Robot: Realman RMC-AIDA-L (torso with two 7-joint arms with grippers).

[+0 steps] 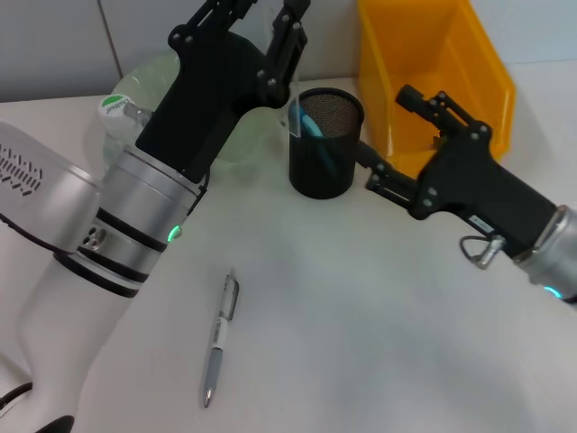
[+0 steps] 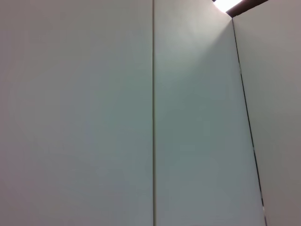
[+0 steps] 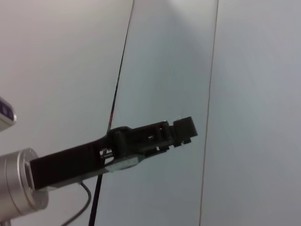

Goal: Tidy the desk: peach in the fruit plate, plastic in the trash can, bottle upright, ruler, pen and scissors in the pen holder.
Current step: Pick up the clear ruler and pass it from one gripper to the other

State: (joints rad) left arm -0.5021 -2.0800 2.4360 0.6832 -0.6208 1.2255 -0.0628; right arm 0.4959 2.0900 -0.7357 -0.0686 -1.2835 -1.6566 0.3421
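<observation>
My left gripper point(image 1: 270, 13) reaches up over the black mesh pen holder point(image 1: 326, 167), its fingertips cut off by the top edge of the head view. It appears shut on the clear ruler point(image 1: 295, 104), which hangs with its lower end above the holder. The right wrist view shows the left gripper point(image 3: 186, 129) side-on. A blue handle point(image 1: 311, 126) shows in the holder. My right gripper point(image 1: 365, 170) stands open in the air, above and to the right of the holder. The pen point(image 1: 221, 329) lies on the table in front. The bottle point(image 1: 115, 105) lies behind my left arm. Peach, plastic and scissors are not identifiable.
The yellow trash can point(image 1: 433, 72) stands at the back right, behind my right arm. A pale green plate point(image 1: 248, 135) is mostly hidden behind my left arm. The left wrist view shows only wall panels.
</observation>
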